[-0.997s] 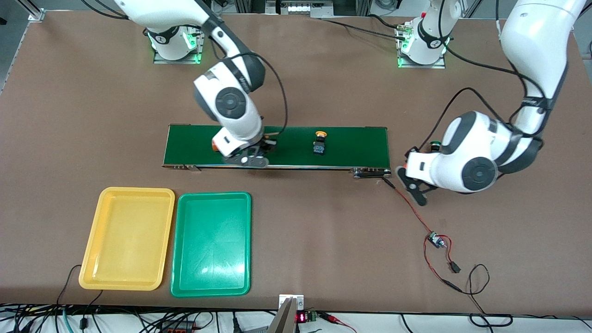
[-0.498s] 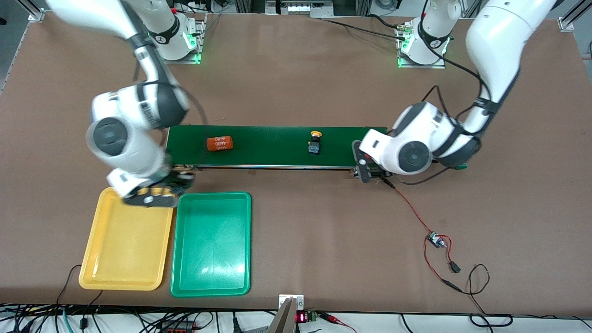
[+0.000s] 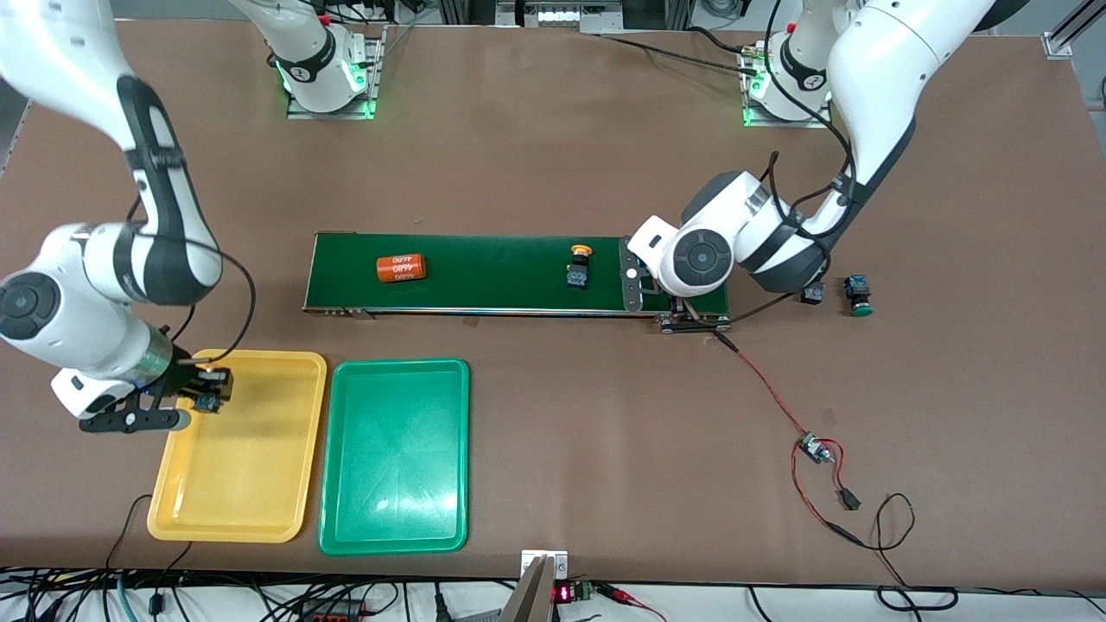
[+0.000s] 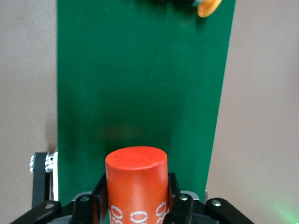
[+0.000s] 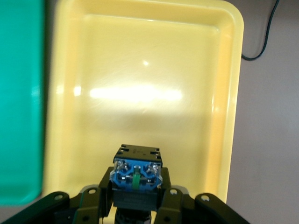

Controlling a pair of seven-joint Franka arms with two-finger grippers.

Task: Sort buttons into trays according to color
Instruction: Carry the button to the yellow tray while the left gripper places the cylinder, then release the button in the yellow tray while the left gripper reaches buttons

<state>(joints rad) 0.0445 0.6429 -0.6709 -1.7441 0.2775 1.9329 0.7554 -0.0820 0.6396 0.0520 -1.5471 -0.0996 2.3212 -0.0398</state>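
Two white arms on show, glossy rounded shells with dark grey bands at the joints and round dark grey caps on the wrist housings. Black cables loop loosely alongside each forearm. Both bases, at the top of the frame, glow green at the mounting plates, a small dark round mark on each pedestal. Black finger assemblies with silver screw heads show in both wrist views.
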